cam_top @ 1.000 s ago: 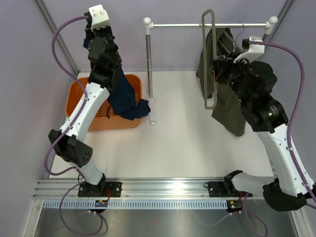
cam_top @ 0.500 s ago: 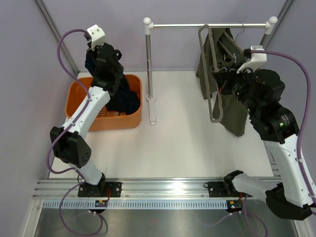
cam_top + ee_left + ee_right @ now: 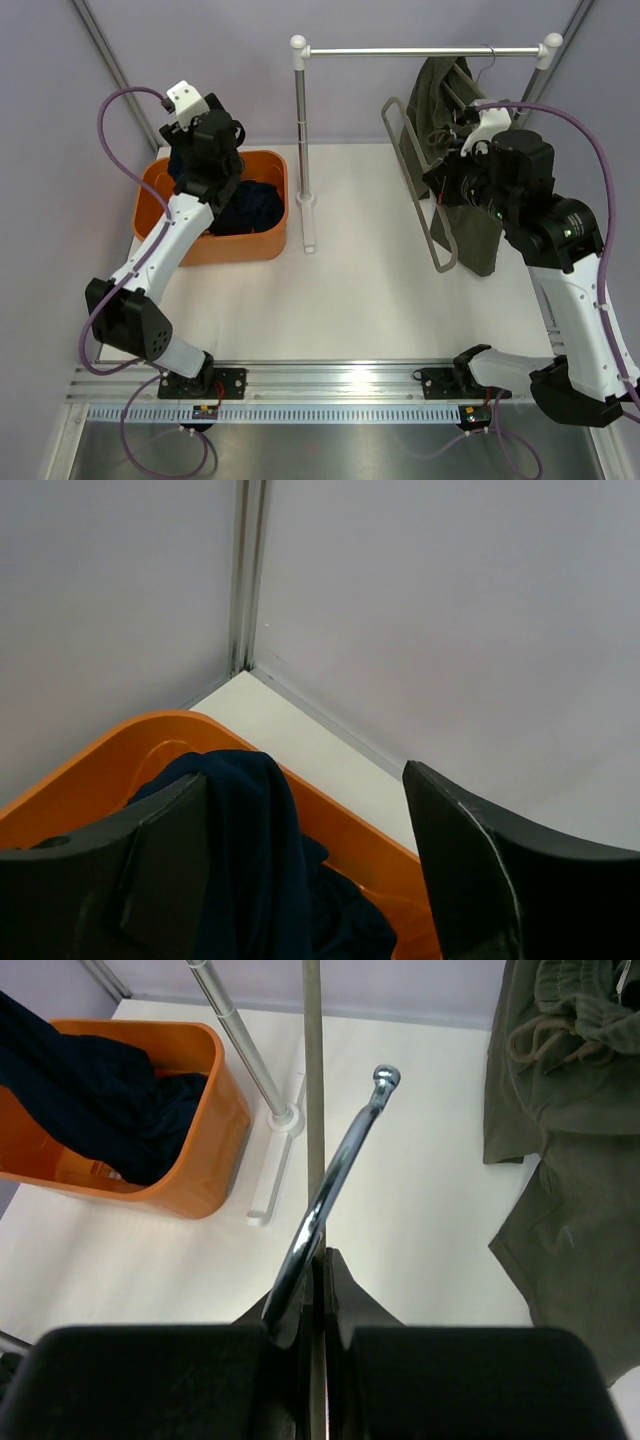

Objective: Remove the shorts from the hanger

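The navy shorts (image 3: 250, 205) hang down into the orange basket (image 3: 175, 250). My left gripper (image 3: 196, 126) hangs open at their upper end. In the left wrist view the gripper (image 3: 305, 780) has wide jaws, with navy fabric (image 3: 250, 860) draped beside one finger and not pinched. My right gripper (image 3: 445, 185) is shut on an empty grey hanger (image 3: 407, 180), held off the rail. The right wrist view shows its jaws (image 3: 322, 1255) clamped at the hanger's chrome hook (image 3: 335, 1175). The olive shorts (image 3: 470, 230) with a drawstring (image 3: 545, 1035) hang from the rail behind that arm.
A chrome rail (image 3: 400, 50) spans the back between two white-capped posts; the left post (image 3: 300, 130) stands on a white foot beside the basket. Purple walls close in the back and sides. The arm bases sit on a metal track (image 3: 330, 385) at the near edge.
My left gripper came down over the basket and opened, and the navy shorts went partly in. My right arm drew the grey hanger off the rail, left and toward me.
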Action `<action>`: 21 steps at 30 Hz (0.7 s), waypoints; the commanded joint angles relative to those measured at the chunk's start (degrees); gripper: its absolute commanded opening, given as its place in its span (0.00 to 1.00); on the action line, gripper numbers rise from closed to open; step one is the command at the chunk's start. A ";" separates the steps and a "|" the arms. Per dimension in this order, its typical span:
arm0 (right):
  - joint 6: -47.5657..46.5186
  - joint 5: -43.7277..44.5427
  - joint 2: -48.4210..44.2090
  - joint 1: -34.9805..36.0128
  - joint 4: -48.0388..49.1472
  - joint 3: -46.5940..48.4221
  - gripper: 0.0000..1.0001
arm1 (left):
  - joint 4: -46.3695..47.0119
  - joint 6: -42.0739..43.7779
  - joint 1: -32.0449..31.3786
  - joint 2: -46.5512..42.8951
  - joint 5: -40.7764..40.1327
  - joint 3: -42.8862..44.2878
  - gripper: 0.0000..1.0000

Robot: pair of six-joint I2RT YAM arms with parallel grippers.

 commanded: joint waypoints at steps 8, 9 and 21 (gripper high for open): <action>-4.78 -1.81 9.75 0.04 -12.53 12.45 0.00 | -7.96 -8.75 -0.16 -7.13 11.65 0.57 0.99; -5.22 -1.64 10.64 0.13 -13.23 13.59 0.00 | -8.49 -9.02 -0.16 -7.74 12.45 0.13 0.99; -10.06 -7.43 20.92 0.13 -15.70 25.90 0.00 | -17.35 -5.41 -0.16 -15.74 29.79 2.58 0.99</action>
